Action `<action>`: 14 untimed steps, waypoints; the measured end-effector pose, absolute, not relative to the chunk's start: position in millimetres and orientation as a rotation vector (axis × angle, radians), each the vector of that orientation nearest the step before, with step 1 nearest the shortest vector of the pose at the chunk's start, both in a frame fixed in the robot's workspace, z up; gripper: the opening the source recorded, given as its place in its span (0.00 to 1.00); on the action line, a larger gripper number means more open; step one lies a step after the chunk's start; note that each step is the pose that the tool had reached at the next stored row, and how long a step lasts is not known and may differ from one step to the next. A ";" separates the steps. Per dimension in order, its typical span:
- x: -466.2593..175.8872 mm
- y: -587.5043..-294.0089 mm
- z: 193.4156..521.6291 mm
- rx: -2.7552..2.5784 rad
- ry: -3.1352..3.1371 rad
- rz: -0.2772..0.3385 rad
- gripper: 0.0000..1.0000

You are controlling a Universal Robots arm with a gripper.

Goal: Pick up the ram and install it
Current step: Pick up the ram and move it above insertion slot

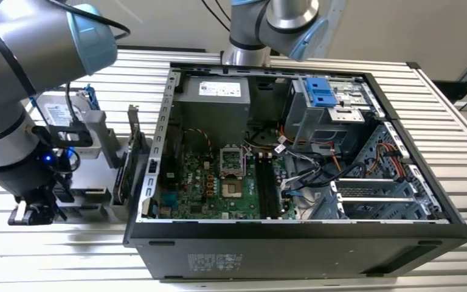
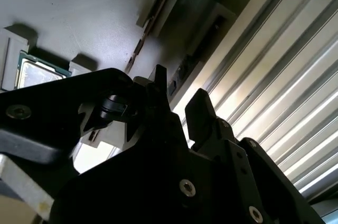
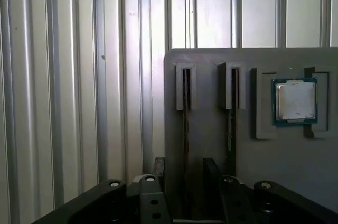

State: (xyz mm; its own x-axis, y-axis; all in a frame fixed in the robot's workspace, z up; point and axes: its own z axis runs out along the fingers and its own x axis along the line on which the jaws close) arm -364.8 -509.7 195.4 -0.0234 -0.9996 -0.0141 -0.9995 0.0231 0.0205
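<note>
Gripper [image 3: 185,170], black, two-fingered: I find it wide, astride but clear of the long thin dark ram stick [image 3: 186,102], which stands edge-on in a grey slotted holder [image 3: 206,134].

Grey tubes and pale blue joint caps [image 1: 92,38] are forming the arm [image 1: 6,79]; a black cable [image 1: 124,28] is trailing over it; silver screws [image 2: 186,187] are dotting the black end effector [image 2: 178,96].
</note>
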 end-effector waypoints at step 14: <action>-365.0 -509.8 195.1 2.195 -2.241 -0.040 0.00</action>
State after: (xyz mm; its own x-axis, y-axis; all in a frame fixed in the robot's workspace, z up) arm -365.0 -509.8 195.1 -0.0206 -0.9997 -0.0147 -0.9996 0.0203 0.0212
